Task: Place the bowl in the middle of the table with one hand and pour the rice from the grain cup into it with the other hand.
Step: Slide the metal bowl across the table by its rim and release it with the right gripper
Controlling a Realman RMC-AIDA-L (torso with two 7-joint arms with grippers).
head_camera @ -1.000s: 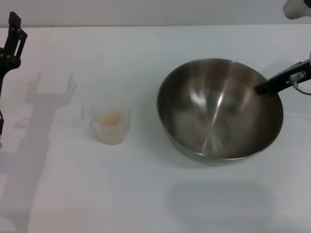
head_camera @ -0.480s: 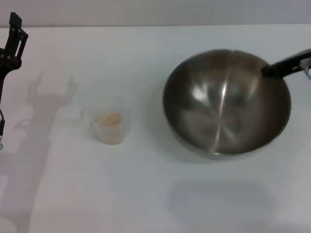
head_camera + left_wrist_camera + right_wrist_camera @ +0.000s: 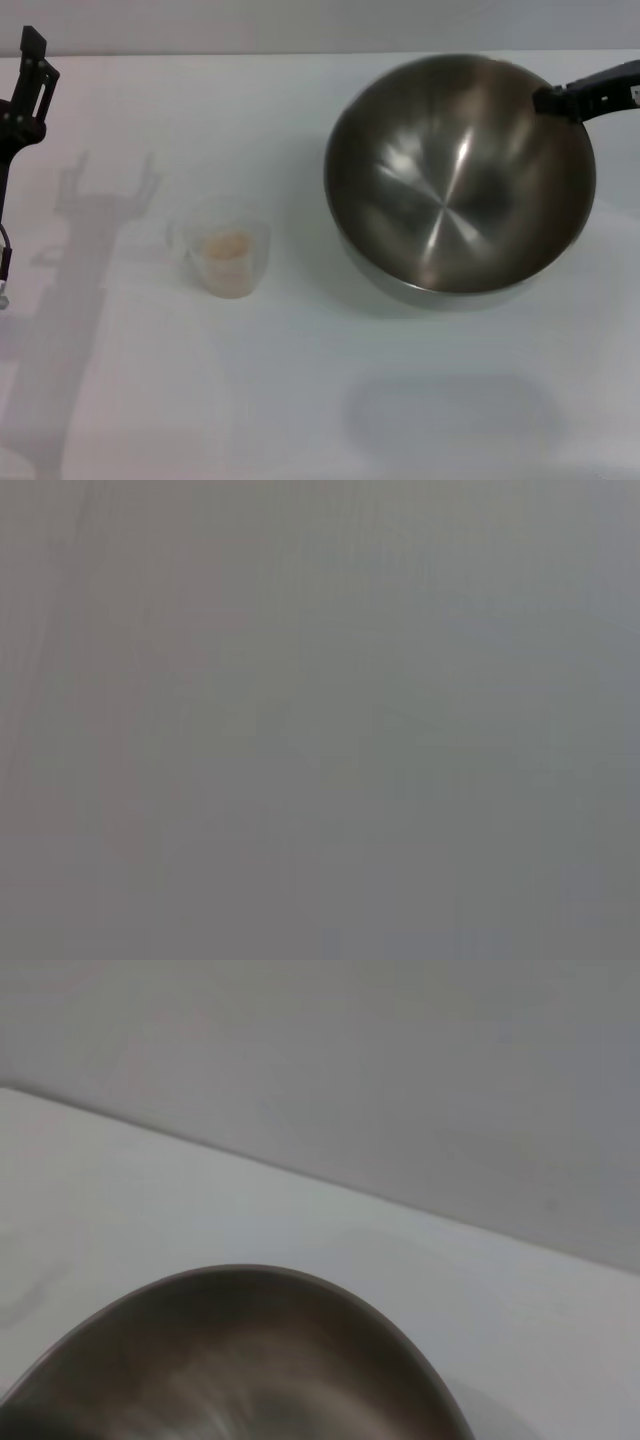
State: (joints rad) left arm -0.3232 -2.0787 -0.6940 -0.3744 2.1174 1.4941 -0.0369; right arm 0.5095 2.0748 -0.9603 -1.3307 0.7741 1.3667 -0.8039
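Observation:
The steel bowl [image 3: 450, 190] is at the right of the white table [image 3: 300, 400], held off the surface and tilted, with its shadow below it. My right gripper [image 3: 556, 100] is shut on the bowl's far right rim. Part of the bowl's rim and inside shows in the right wrist view [image 3: 250, 1360]. The grain cup [image 3: 228, 258] stands left of centre with rice [image 3: 225, 246] in it. My left gripper [image 3: 30, 75] hangs high at the far left, away from the cup; its shadow shows the fingers spread. The left wrist view shows only plain grey.
A grey wall [image 3: 400, 1080] runs behind the table's far edge. A faint rectangular shadow [image 3: 450, 415] lies on the table near the front right.
The bowl has risen and moved toward the far edge with my right gripper on its rim, and it looks larger. The cup and the left arm have not moved.

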